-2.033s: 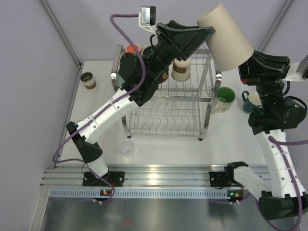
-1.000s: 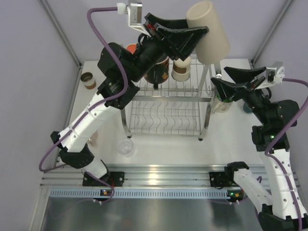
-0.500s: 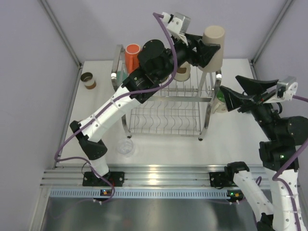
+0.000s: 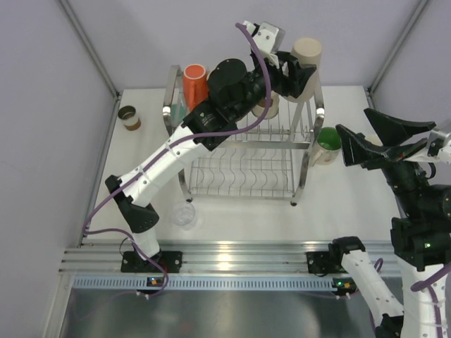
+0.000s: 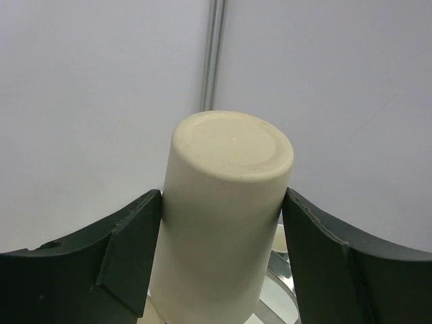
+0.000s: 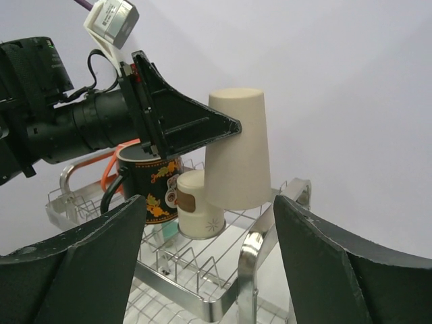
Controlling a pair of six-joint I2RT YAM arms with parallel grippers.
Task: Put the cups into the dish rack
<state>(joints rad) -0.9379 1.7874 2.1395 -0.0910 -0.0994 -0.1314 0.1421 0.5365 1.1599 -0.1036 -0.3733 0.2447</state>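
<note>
Beige, matte, smooth tall cup (image 6: 236, 148), no handle, tapered, held upside down with flat base up and wider rim down. The left gripper (image 5: 223, 223) has its dark fingers (image 5: 128, 250) pinching the cup's sides. The cup sits over the far right corner of the dish rack (image 4: 246, 155), above the upper tier and just beside the brown-cream paper cup (image 6: 196, 212). Cannot tell if the rim touches the wires. The rack is chrome wire, two tiers, thick posts. The upper tier also has a black patterned mug (image 6: 148, 189) left of the paper cup, and an orange cup (image 4: 194, 83) at the far left corner. The right gripper (image 4: 352, 120) is off to the right of the rack, fingers spread wide, holding nothing. A green mug (image 4: 328, 144) stands on the tabletop (image 4: 239, 218) by the rack's right side. A clear cup (image 4: 184, 215) is near the rack's near left post, and a small brown cup (image 4: 129, 117) stands far left.
</note>
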